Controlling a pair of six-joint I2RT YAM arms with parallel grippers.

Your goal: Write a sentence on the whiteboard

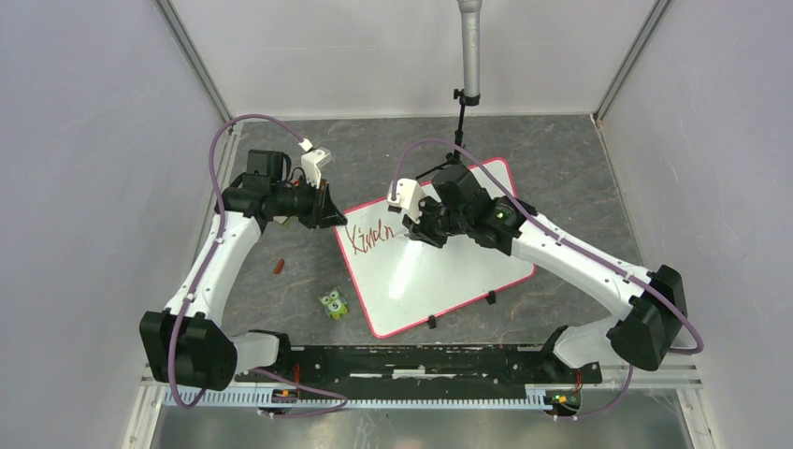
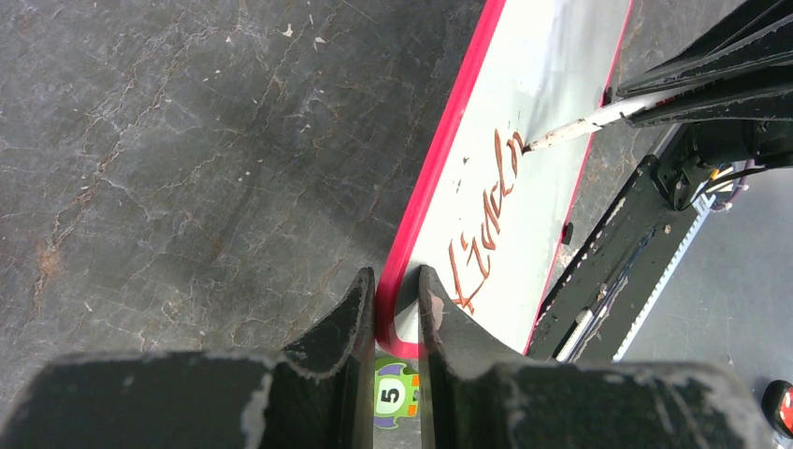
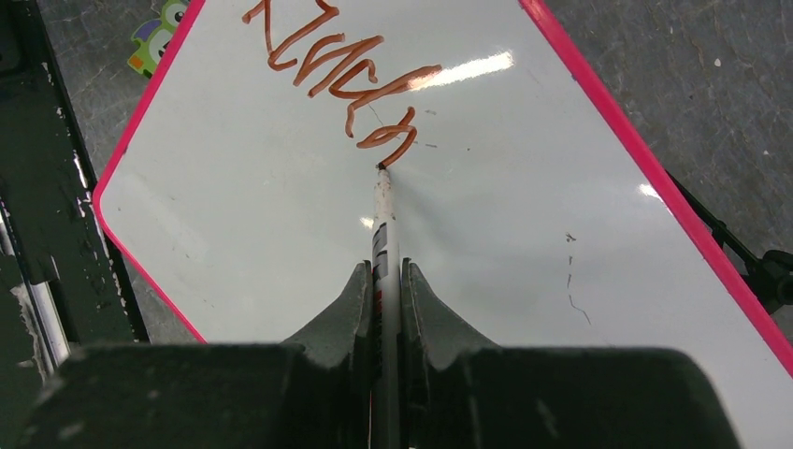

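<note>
The whiteboard (image 1: 439,281) lies tilted on the dark table, its pink frame all round. On it is the start of the sentence (image 1: 369,238) in brownish-red script, reading roughly "Kindn" (image 3: 346,79). My left gripper (image 2: 396,281) is shut on the whiteboard's pink edge (image 2: 439,159) at the corner nearest the writing. Over the board's upper left part, my right gripper (image 3: 385,271) is shut on a thin white marker (image 3: 383,220). The marker's tip touches the board at the end of the last letter. From the left wrist the marker (image 2: 584,126) shows coming in from the right.
A small green owl toy (image 1: 333,303) with a "5" sits just left of the board's near corner. A small red piece (image 1: 278,267) lies further left. A grey pole (image 1: 470,56) stands behind the board. Grey walls enclose three sides.
</note>
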